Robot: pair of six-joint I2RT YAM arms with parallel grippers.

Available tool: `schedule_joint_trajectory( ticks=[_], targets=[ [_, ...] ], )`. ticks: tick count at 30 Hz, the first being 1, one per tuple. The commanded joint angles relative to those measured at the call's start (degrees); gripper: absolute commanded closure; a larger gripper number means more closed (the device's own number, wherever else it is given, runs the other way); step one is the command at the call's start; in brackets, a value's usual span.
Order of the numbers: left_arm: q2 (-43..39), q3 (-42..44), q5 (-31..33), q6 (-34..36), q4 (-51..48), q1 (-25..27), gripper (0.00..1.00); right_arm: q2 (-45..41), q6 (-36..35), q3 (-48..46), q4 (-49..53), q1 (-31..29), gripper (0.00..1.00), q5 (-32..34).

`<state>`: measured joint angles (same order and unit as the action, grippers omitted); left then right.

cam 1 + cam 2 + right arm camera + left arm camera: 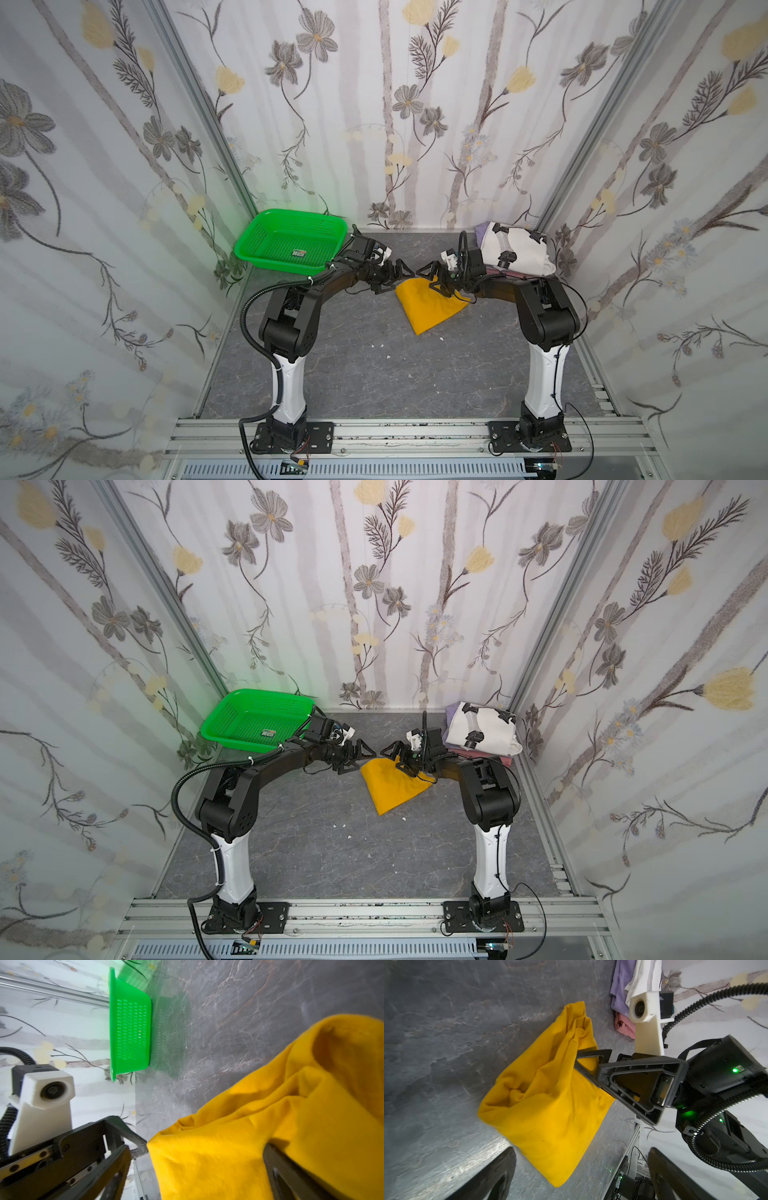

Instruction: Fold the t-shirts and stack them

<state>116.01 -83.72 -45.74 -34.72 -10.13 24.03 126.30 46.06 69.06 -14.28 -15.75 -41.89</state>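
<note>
A mustard-yellow t-shirt (430, 307) (395, 787) lies bunched in a rough fold mid-table. In both top views the two grippers face each other tip to tip over its far edge. My left gripper (401, 276) (581, 1178) hovers open beside the shirt's left corner, empty. My right gripper (429, 279) (197, 1172) is open too, and the yellow cloth (270, 1126) lies loose between its spread fingers (591, 1057). At the back right sits a stack: a white t-shirt with black figures (519, 245) on top, a lavender one (620, 987) under it and a pink one (625, 1026) lowest.
A green perforated basket (266, 216) (128, 1030) stands at the back left corner, flat on the table, with a small label inside. Flowered walls close in three sides. An aluminium rail (415, 432) carries both arm bases at the front.
</note>
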Motion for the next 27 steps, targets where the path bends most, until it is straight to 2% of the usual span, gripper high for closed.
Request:
schedule_joint_trajectory(
  ticks=[1,5,11,14,19,23,27],
  targets=[
    [2.01,-1.91,-1.85,-3.54,7.74,1.42,0.00,-5.70,4.28,-2.34,-8.56,1.93,0.00,-0.41],
    [4.29,-3.67,-3.17,-8.44,15.90,3.37,0.00,-8.90,2.26,-3.62,-5.46,3.94,0.00,0.27],
    [7.54,-1.39,-5.31,-16.30,26.99,4.08,0.00,-4.47,6.14,-4.81,-11.81,4.23,0.00,-2.42],
    [7.15,3.66,-3.24,-15.76,27.12,3.36,0.00,-1.79,8.94,-5.38,-15.71,3.91,0.00,-2.99],
    [6.49,10.38,0.09,-14.91,27.37,0.87,0.00,0.12,8.65,-7.16,-14.12,3.71,0.00,0.54],
    [7.32,11.95,0.58,-14.75,26.92,0.28,0.00,1.57,6.29,-6.63,-11.11,3.79,0.00,1.84],
    [4.27,12.38,-0.27,-15.58,28.08,0.25,0.00,-1.37,1.86,-5.85,-11.53,3.62,0.00,-1.41]
  ],
)
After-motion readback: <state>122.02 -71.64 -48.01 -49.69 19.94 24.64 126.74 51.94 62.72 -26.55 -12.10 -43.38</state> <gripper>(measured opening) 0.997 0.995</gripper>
